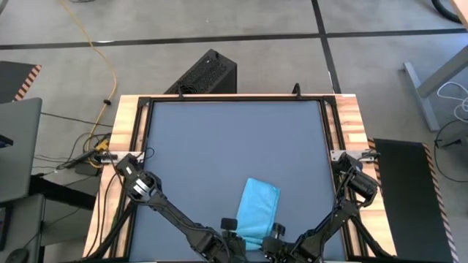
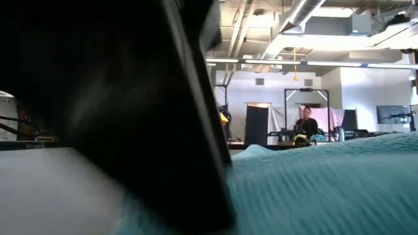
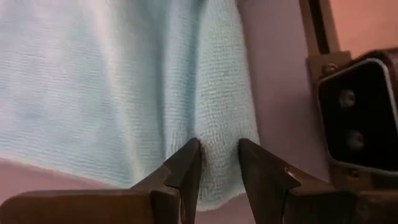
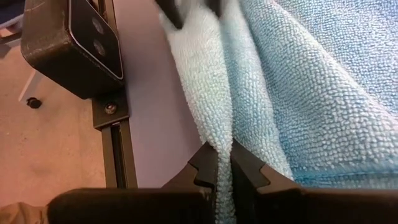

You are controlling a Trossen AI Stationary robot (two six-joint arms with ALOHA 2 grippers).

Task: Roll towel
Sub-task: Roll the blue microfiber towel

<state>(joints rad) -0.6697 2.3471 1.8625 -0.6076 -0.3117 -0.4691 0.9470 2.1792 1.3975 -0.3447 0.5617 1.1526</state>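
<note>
Towel [image 1: 258,210], sky-blue, on dark bench [image 1: 219,146], near front edge: roll barely begun.
Left end effector [image 3: 216,163] still part open around a ridge of the near hem; right end effector [image 4: 224,167] closed tight on same hem, just beside it. Cloth mostly flat w/ loose folds (no wound turns visible). Est. progress: start only; nearly all rolling left.

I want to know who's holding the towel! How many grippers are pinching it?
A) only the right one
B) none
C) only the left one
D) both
A: only the right wrist view shows the blue towel pinched between that arm's own fingers, the left gripper still part open around a fold at one edge and the right gripper on another, both at the near edge of the table.
</note>
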